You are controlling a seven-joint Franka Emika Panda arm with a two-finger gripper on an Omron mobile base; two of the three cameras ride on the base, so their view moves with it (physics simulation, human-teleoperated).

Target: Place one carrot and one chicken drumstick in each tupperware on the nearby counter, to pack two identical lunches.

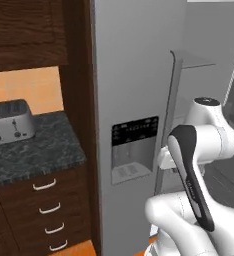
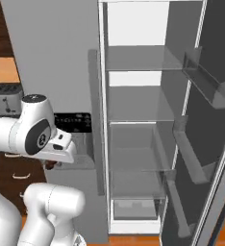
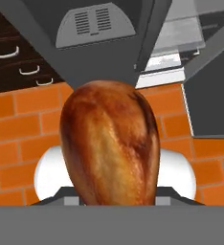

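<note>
A browned chicken drumstick [image 3: 109,143] hangs large in the hand view, thick end up, over orange floor tiles, and it covers my fingertips. In the right base view a dark bit of the drumstick [image 2: 50,165] shows under my gripper [image 2: 53,163], which is shut on it in front of the fridge's closed left door. The counter [image 1: 34,150], black marbled stone over brown drawers, lies to the left. The carrot and the tupperware are out of view.
A silver toaster [image 1: 9,120] stands on the counter. The grey fridge [image 1: 129,75] has an ice dispenser [image 1: 134,150] in its closed left door. Its right door [image 2: 206,120] stands open on bare glass shelves [image 2: 136,110]. A dark cabinet wall [image 1: 76,75] separates fridge and counter.
</note>
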